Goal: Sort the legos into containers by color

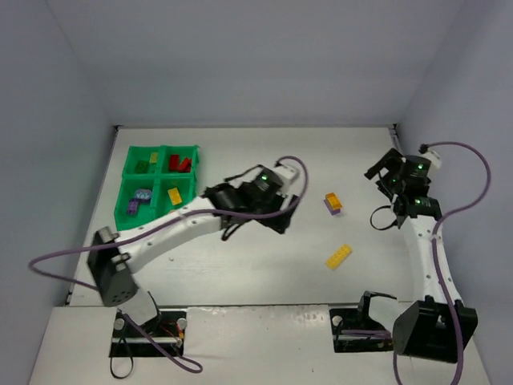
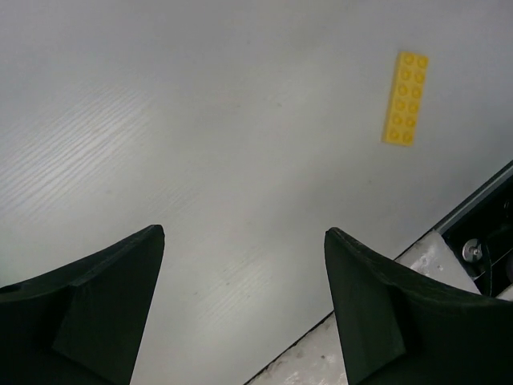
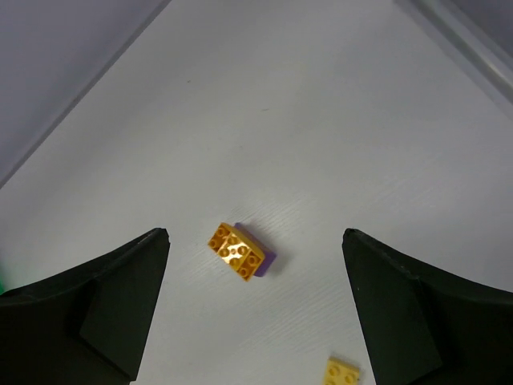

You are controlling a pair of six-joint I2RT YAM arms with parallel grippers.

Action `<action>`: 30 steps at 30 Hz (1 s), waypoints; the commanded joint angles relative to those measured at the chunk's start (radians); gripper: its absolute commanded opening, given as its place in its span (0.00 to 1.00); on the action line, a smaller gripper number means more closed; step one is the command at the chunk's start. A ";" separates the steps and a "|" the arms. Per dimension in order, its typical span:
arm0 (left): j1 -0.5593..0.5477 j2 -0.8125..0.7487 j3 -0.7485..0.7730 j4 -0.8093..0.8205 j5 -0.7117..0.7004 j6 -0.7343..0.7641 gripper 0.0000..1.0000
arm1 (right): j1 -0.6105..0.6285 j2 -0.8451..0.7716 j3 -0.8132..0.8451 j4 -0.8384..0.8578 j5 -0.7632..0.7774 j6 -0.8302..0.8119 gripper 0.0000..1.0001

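The green tray (image 1: pixel 160 177) stands at the back left. It holds a green brick (image 1: pixel 142 167), red bricks (image 1: pixel 181 163), purple pieces (image 1: pixel 138 200) and a yellow brick (image 1: pixel 174 195) in separate compartments. An orange brick stacked on a purple one (image 1: pixel 333 204) lies right of centre and shows in the right wrist view (image 3: pixel 241 253). A long yellow brick (image 1: pixel 338 256) lies nearer the front and shows in the left wrist view (image 2: pixel 405 98). My left gripper (image 1: pixel 276 218) (image 2: pixel 244 233) is open and empty over bare table. My right gripper (image 1: pixel 383 175) (image 3: pixel 256 234) is open and empty, above and right of the stacked brick.
Grey walls close in the table on three sides. The table's front edge (image 2: pixel 473 212) with a mounting plate runs below the long yellow brick. Purple cables (image 1: pixel 469 188) loop off both arms. One end of the long yellow brick (image 3: pixel 343 374) shows at the bottom of the right wrist view.
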 commanded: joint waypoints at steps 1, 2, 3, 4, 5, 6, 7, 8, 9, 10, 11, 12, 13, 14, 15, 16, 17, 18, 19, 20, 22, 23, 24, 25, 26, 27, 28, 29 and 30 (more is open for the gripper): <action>-0.113 0.165 0.155 0.123 -0.054 -0.017 0.75 | -0.099 -0.057 0.001 -0.103 -0.071 -0.004 0.87; -0.138 0.209 0.230 0.128 -0.065 -0.017 0.75 | -0.100 -0.062 0.002 -0.123 -0.047 -0.004 0.88; -0.176 0.253 0.265 0.128 -0.074 -0.014 0.75 | -0.105 -0.063 -0.001 -0.137 -0.036 0.000 0.89; -0.191 0.330 0.301 0.128 -0.080 -0.016 0.75 | -0.114 -0.068 -0.013 -0.139 -0.042 0.009 0.89; -0.204 0.364 0.333 0.130 -0.086 -0.022 0.75 | -0.123 -0.069 -0.019 -0.142 -0.052 0.031 0.89; -0.213 0.396 0.380 0.143 -0.090 -0.036 0.75 | -0.137 -0.065 -0.024 -0.142 -0.063 0.037 0.89; -0.228 0.451 0.396 0.154 -0.079 -0.040 0.75 | -0.139 -0.059 -0.027 -0.142 -0.072 0.042 0.89; -0.236 0.474 0.410 0.180 -0.077 -0.045 0.75 | -0.140 -0.053 -0.027 -0.143 -0.072 0.048 0.89; -0.244 0.517 0.433 0.189 -0.083 -0.052 0.74 | -0.143 -0.048 -0.025 -0.142 -0.074 0.049 0.89; -0.259 0.536 0.442 0.200 -0.086 -0.054 0.74 | -0.145 -0.039 -0.022 -0.142 -0.077 0.051 0.90; -0.268 0.553 0.450 0.221 -0.093 -0.054 0.74 | -0.146 -0.034 -0.021 -0.142 -0.077 0.052 0.90; -0.276 0.570 0.459 0.229 -0.109 -0.054 0.74 | -0.148 -0.030 -0.021 -0.142 -0.077 0.054 0.90; -0.284 0.600 0.471 0.237 -0.114 -0.054 0.72 | -0.148 -0.022 -0.018 -0.142 -0.078 0.056 0.90; -0.296 0.613 0.476 0.251 -0.119 -0.054 0.70 | -0.148 -0.019 -0.016 -0.142 -0.080 0.056 0.90; -0.299 0.628 0.482 0.252 -0.141 -0.056 0.69 | -0.148 -0.016 -0.016 -0.142 -0.082 0.059 0.90; -0.302 0.652 0.489 0.255 -0.151 -0.059 0.67 | -0.150 -0.010 -0.016 -0.142 -0.085 0.060 0.90; -0.302 0.663 0.490 0.264 -0.154 -0.060 0.66 | -0.150 -0.007 -0.014 -0.142 -0.091 0.059 0.90; -0.305 0.672 0.490 0.271 -0.154 -0.060 0.65 | -0.148 -0.004 -0.016 -0.142 -0.092 0.060 0.90; -0.307 0.686 0.488 0.277 -0.154 -0.059 0.64 | -0.150 -0.003 -0.016 -0.142 -0.092 0.060 0.90; -0.316 0.692 0.485 0.289 -0.155 -0.043 0.63 | -0.150 0.000 -0.016 -0.142 -0.092 0.060 0.90; -0.330 0.709 0.491 0.295 -0.175 -0.023 0.61 | -0.150 -0.002 -0.019 -0.142 -0.094 0.059 0.90; -0.334 0.715 0.500 0.297 -0.177 -0.013 0.60 | -0.150 0.000 -0.021 -0.142 -0.097 0.057 0.90; -0.343 0.726 0.505 0.297 -0.171 -0.011 0.60 | -0.150 -0.002 -0.024 -0.142 -0.100 0.057 0.90; -0.350 0.732 0.508 0.298 -0.166 -0.011 0.60 | -0.150 0.000 -0.025 -0.142 -0.100 0.056 0.90; -0.353 0.737 0.514 0.300 -0.163 -0.005 0.60 | -0.148 -0.002 -0.027 -0.142 -0.100 0.057 0.90; -0.362 0.748 0.517 0.300 -0.168 -0.002 0.60 | -0.150 -0.002 -0.028 -0.142 -0.100 0.056 0.90; -0.363 0.754 0.520 0.297 -0.171 -0.002 0.60 | -0.150 -0.003 -0.030 -0.142 -0.100 0.056 0.90; -0.365 0.761 0.523 0.288 -0.172 -0.002 0.60 | -0.148 -0.005 -0.031 -0.142 -0.101 0.056 0.90; -0.366 0.775 0.532 0.280 -0.178 -0.005 0.59 | -0.150 -0.007 -0.031 -0.142 -0.101 0.056 0.90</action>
